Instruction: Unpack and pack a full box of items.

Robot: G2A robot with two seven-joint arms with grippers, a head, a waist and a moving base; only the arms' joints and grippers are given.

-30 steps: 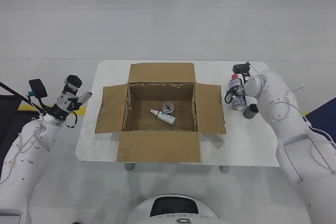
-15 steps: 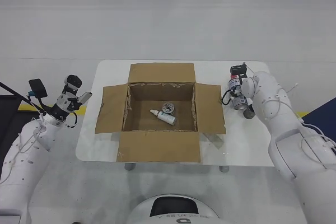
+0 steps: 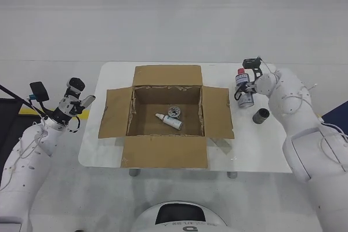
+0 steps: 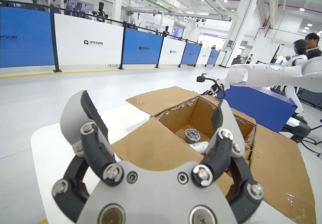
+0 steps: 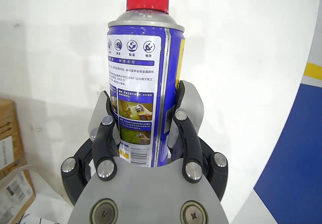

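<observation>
R gripper [image 5: 144,95] is clamped on the spray can [image 5: 141,64], pads low on the body, red cap pointing away from the wrist. I'd say the can is lying on its side in the low grip. The can's at the far right of the table [image 3: 249,153], just right of the box [image 3: 165,152] flap; can't tell if it touches the top. A small dark cylinder [image 3: 260,116] stands nearer, apart. A white bottle [image 3: 170,121] and a round metal part [image 3: 174,110] lie in the box. L gripper [image 4: 153,106] is wide open and empty, off the left edge, prob. out of the way.
</observation>
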